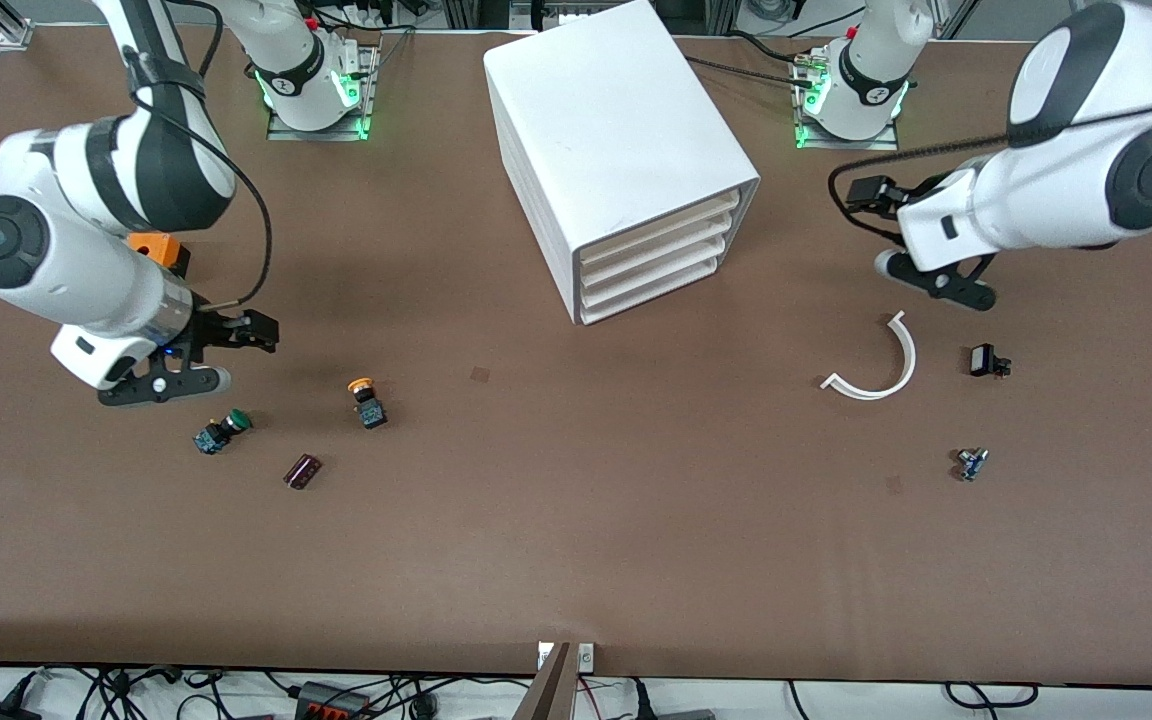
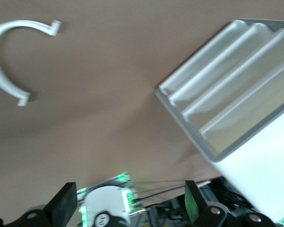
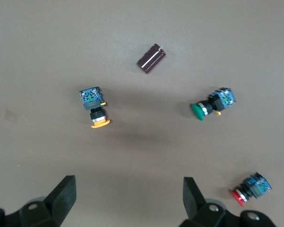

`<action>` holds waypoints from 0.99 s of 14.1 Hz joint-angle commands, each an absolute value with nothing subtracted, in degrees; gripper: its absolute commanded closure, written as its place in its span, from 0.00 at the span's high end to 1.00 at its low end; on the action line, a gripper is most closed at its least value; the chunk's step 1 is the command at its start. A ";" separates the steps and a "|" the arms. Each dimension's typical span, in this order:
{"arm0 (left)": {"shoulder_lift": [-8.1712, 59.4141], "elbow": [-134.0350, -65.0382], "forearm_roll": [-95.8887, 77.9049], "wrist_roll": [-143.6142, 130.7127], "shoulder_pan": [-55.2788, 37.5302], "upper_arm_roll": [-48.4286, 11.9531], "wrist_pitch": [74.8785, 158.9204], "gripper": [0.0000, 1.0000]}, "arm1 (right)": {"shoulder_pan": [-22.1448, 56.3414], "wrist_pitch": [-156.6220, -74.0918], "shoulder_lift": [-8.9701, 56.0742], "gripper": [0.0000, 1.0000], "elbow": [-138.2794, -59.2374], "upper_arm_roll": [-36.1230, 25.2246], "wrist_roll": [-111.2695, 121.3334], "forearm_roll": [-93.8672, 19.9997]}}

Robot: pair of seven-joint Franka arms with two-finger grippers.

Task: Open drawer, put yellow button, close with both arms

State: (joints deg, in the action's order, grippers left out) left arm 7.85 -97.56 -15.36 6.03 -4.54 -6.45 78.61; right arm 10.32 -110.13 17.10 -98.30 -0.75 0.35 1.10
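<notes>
While both claws hover open, yellow button [image 1: 367,401] lies on table [image 1: 576,520].

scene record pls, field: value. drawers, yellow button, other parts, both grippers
cabinet: white cabinet, middle of table near the robot bases
top drawer: top drawer shut, like the three below
yellow button: yellow button on its side on the table, toward the right arm's end
nearby: green button, red button, dark cylinder
left arm's end: white curved strip
right gripper: right gripper open, over the table by the buttons
left gripper: left gripper open, empty, above the table beside the cabinet
</notes>
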 commanded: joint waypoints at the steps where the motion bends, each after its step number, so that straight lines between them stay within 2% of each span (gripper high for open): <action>1: 11.15 -96.50 -24.74 6.15 -3.87 -6.68 78.83 1.00 | 11.95 -113.37 22.92 1.00 -97.21 -0.97 0.79 0.70; 4: 17.12 -96.77 -36.53 13.59 -3.78 -6.68 80.85 1.00 | 14.23 -118.37 26.97 1.00 -97.12 -0.88 0.35 0.35; 7: 19.94 -101.49 -41.81 25.09 -3.78 -6.59 85.59 1.00 | 15.12 -121.73 33.20 1.00 -93.80 -0.62 -0.26 0.26; 10: 19.60 -110.80 -53.05 34.86 -2.73 -6.59 89.55 1.00 | 15.82 -122.34 37.70 1.00 -90.79 0.08 -0.26 0.26; 14: 19.78 -114.43 -56.95 38.50 -2.72 -6.68 90.44 1.00 | 16.35 -123.66 40.86 1.00 -90.88 0.26 0.35 0.26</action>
State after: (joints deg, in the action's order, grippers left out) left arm 21.72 -111.92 -55.00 36.64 -3.10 -6.39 89.61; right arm 16.19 -123.34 38.94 -92.15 0.01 -0.02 0.98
